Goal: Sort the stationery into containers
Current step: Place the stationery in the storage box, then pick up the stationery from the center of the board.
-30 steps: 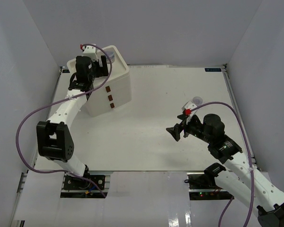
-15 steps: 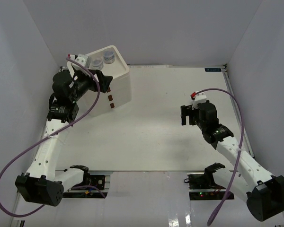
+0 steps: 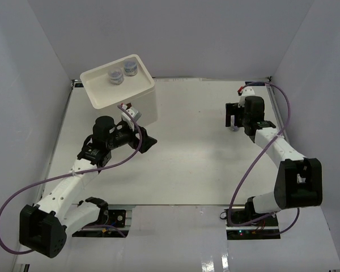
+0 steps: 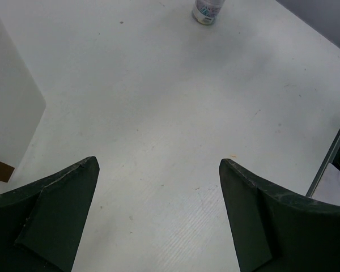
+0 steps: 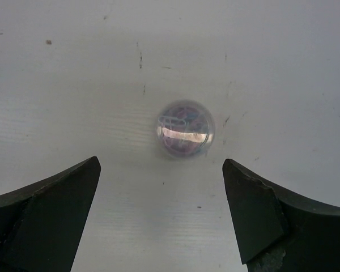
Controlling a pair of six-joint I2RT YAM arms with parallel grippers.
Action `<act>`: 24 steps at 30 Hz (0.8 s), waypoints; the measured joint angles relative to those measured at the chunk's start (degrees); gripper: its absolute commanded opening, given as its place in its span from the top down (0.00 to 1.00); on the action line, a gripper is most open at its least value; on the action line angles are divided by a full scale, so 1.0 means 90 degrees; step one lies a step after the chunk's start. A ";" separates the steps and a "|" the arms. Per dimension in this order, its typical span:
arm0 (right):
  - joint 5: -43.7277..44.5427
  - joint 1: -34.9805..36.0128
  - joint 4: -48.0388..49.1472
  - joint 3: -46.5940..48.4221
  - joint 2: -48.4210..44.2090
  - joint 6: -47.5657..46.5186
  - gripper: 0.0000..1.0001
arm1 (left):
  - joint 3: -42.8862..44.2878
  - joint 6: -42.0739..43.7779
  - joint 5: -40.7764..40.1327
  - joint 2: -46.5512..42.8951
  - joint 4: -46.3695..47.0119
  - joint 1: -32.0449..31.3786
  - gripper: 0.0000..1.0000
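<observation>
The right gripper (image 5: 160,163) is hanging above 1 clear jar (image 5: 185,129) with its jaws spread wide. The jar is standing untouched on the table (image 3: 187,164), near the far right corner. The left gripper (image 4: 157,162) is hovering near the drawer unit (image 3: 144,107), jaws wide and holding nothing. The unit's tray top (image 3: 96,88) is carrying 2 more jars (image 3: 114,76).

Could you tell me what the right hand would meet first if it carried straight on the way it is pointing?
Most likely the small clear jar, which stands on the table almost centred ahead of the open right hand; how far is unclear.
</observation>
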 measured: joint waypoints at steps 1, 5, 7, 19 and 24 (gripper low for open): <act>-0.0083 -0.0053 0.0053 0.0170 0.0206 -0.0058 0.05 | 0.0000 0.0012 -0.0002 -0.0058 0.0056 -0.0036 0.02; -0.0228 -0.0291 0.0061 0.0724 0.0930 -0.0221 0.03 | 0.0000 0.0046 0.0002 -0.0279 0.0182 -0.0097 0.02; -0.0294 -0.0384 0.0041 0.0913 0.1222 -0.0279 0.02 | 0.0000 0.0095 0.0002 -0.0335 0.0240 -0.0097 0.02; -0.0782 -0.0498 -0.0257 0.1311 0.2001 -0.0461 0.11 | 0.0000 0.0216 0.0007 -0.0287 0.0296 -0.0097 0.02; -0.0801 -0.0500 -0.0347 0.1341 0.2101 -0.0464 0.17 | 0.0000 0.0231 0.0007 -0.0287 0.0296 -0.0097 0.02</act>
